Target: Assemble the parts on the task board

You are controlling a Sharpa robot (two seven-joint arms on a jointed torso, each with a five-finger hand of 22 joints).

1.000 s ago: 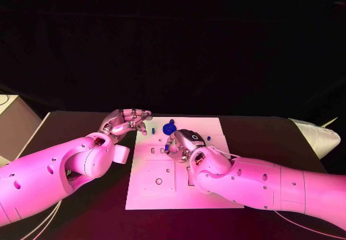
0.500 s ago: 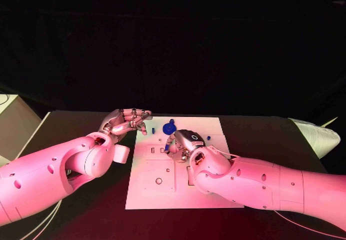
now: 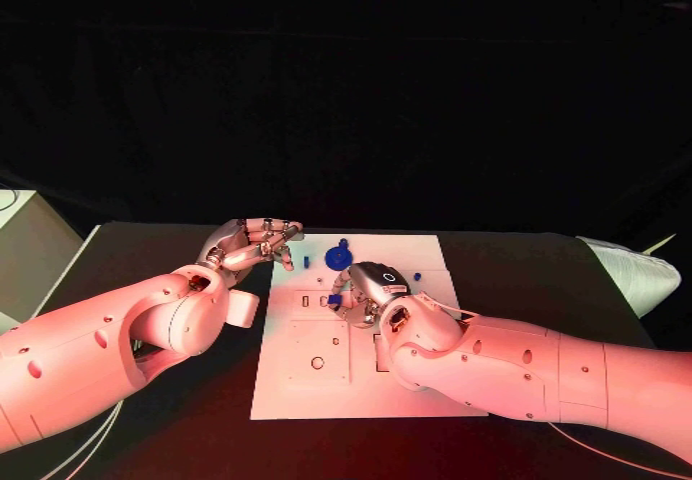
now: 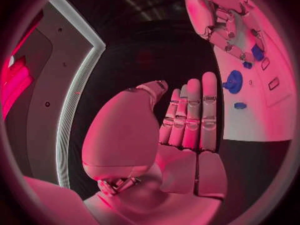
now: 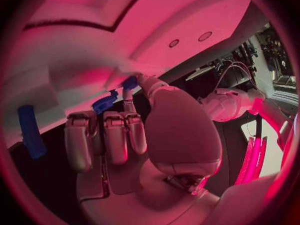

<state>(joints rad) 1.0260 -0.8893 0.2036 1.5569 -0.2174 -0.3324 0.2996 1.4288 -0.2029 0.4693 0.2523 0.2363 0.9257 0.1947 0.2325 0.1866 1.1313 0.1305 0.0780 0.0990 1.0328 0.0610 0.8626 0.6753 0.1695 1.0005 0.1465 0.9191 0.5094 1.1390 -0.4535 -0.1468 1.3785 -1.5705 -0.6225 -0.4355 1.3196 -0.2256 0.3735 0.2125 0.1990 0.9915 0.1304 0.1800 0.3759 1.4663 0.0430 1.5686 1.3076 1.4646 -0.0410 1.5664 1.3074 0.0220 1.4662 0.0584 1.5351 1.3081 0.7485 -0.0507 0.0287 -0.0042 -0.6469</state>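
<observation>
Two robot hands over the task board (image 3: 361, 370)

Head view: left robot hand (image 3: 254, 243) curled empty at the board's far left corner; right robot hand (image 3: 372, 290) pinches a blue part (image 3: 335, 298); round blue part (image 3: 338, 257) near the far edge.
Left wrist view: fingers (image 4: 194, 116) together, straight.
Right wrist view: fingertips touch a blue part (image 5: 105, 104).

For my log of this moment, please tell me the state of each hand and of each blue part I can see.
left hand: empty, fingers together, beside the task board
right hand: over the board, fingers on a small blue part
round blue part: on the board, untouched
blue peg: at the board's edge, untouched
</observation>
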